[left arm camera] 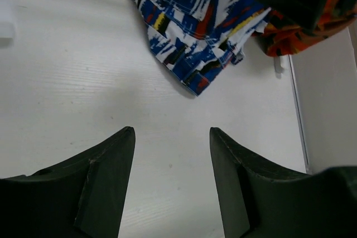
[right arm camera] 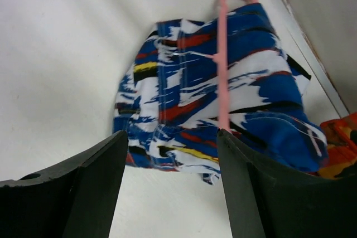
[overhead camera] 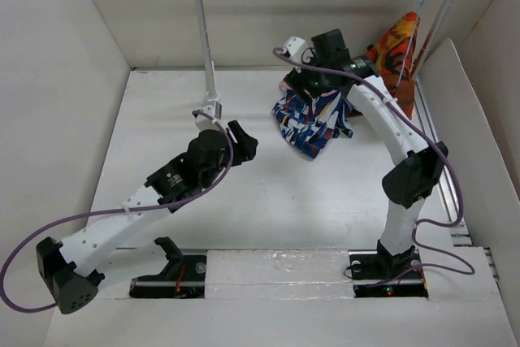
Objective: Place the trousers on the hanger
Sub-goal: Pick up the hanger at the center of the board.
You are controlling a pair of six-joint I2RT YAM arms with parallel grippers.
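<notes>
Thin pink hanger (right arm camera: 223,65) crosses the blue splotched trousers (right arm camera: 184,110), lower end hidden behind the open, empty right gripper (right arm camera: 170,137); left gripper (left arm camera: 173,132) open, empty.

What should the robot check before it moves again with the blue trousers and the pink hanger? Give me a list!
1. Right gripper open, holding nothing: ok.
2. Left gripper open over bare table: ok.
3. Hanger in view, lying on the trousers: ok.
4. Trousers draped through the hanger: cannot tell, much of its frame is hidden.
5. Trousers spread flat: not ok, bunched up.
6. Orange garment apart from the trousers: cannot tell.
</notes>
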